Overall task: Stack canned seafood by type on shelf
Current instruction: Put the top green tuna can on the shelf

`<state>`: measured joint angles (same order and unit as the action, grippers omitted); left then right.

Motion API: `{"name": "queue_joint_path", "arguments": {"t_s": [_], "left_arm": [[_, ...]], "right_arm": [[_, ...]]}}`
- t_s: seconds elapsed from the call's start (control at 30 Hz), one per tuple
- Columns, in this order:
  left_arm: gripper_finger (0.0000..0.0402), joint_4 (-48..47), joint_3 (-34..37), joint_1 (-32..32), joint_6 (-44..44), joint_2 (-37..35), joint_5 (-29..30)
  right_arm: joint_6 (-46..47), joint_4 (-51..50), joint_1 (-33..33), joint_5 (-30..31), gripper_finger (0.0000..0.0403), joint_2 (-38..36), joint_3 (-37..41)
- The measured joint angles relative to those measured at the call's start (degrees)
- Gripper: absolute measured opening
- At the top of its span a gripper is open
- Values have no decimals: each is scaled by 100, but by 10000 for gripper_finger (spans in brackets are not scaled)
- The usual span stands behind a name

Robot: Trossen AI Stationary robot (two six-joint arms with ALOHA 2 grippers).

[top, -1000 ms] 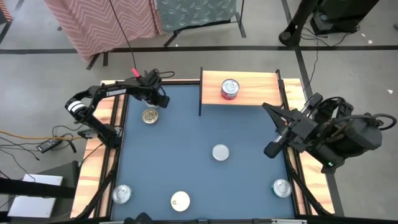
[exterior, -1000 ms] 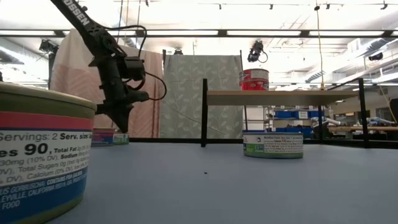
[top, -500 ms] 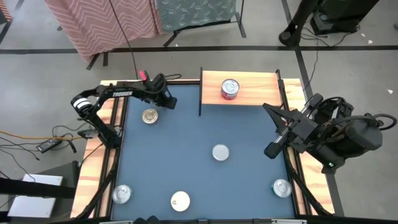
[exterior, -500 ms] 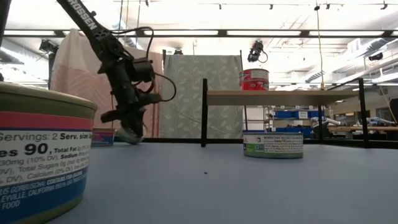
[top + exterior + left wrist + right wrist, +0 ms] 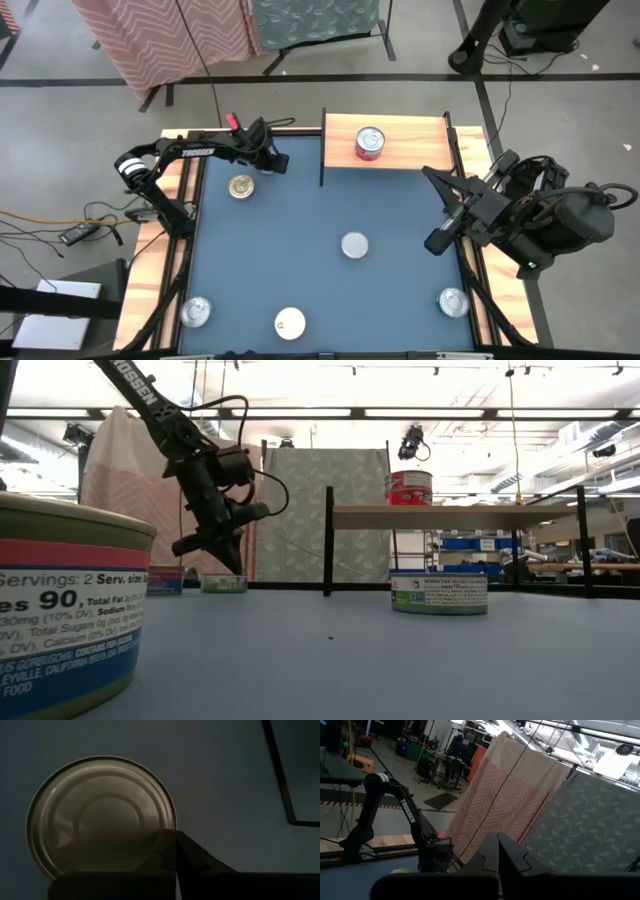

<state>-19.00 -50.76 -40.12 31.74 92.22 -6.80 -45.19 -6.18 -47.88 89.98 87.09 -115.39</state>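
My left gripper (image 5: pixel 278 163) is shut and slants down at the table's far left, a little short of the shelf (image 5: pixel 405 128). Its fingertips stand at the rim of a teal-labelled tin (image 5: pixel 223 583), which the gripper hides in the high view. The left wrist view shows this tin's round lid (image 5: pixel 100 815). A gold-lidded tin (image 5: pixel 240 186) stands flat just left of it. A red tin (image 5: pixel 370 143) stands on the light-wood shelf plank. My right gripper (image 5: pixel 432 176) is shut, held level high over the table's right edge, with nothing in it. My left gripper has its shut fingertips (image 5: pixel 175 847) at the lid's rim (image 5: pixel 169 822) of the teal-labelled tin. They come from above, slanting toward the table's right. Whether they touch the rim I cannot tell. The tin stands flat on the table.
A silver-lidded tin (image 5: pixel 354 244) stands mid-table, two more (image 5: pixel 196 312) (image 5: pixel 452 300) near the front corners, and a white-lidded one (image 5: pixel 290 322) at the front edge. Wooden rails (image 5: pixel 150 270) line the table's sides. The shelf's dark upright (image 5: pixel 322 150) stands right of the left gripper.
My left gripper has gone toward the table's right edge, toward the shelf, and tipped to a flatter slant, staying shut. The teal-labelled tin under it, which stood against the gold-lidded tin, has slid right with it, tilted midway, and now stands flat and apart.
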Motion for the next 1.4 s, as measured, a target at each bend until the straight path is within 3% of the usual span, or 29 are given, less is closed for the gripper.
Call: {"name": "queue_joint_path", "arguments": {"t_s": [0.17, 0.33, 0.5, 0.63, 0.83, 1.03, 1.17, 1.4], "left_arm": [[0, -240, -87, 33, -399, -152, -380], [0, -919, -541, 50, -1471, -414, -518], [0, -1573, -905, 35, -2516, -435, -1291], [0, -2119, -933, 41, -3141, -435, -1346], [0, -3213, -933, 39, -4093, -435, -333], [0, -2798, -933, 75, -4370, -435, 376], [0, -2328, -933, 121, -4373, -435, 350], [0, -2342, -850, 312, -4594, -282, 312]], "right_arm": [[15, 5, 0, 1, 4, 0, 0], [11, 5, 0, 1, 4, 0, 0], [7, 5, 0, 1, 4, 0, 0], [15, 5, 0, 1, 4, 0, 0], [17, 5, 0, 1, 4, 0, -1], [17, 5, 0, 1, 4, 0, 0], [43, 7, 0, 1, 4, 0, -1], [106, 7, 0, 1, 4, 0, 0]]}}
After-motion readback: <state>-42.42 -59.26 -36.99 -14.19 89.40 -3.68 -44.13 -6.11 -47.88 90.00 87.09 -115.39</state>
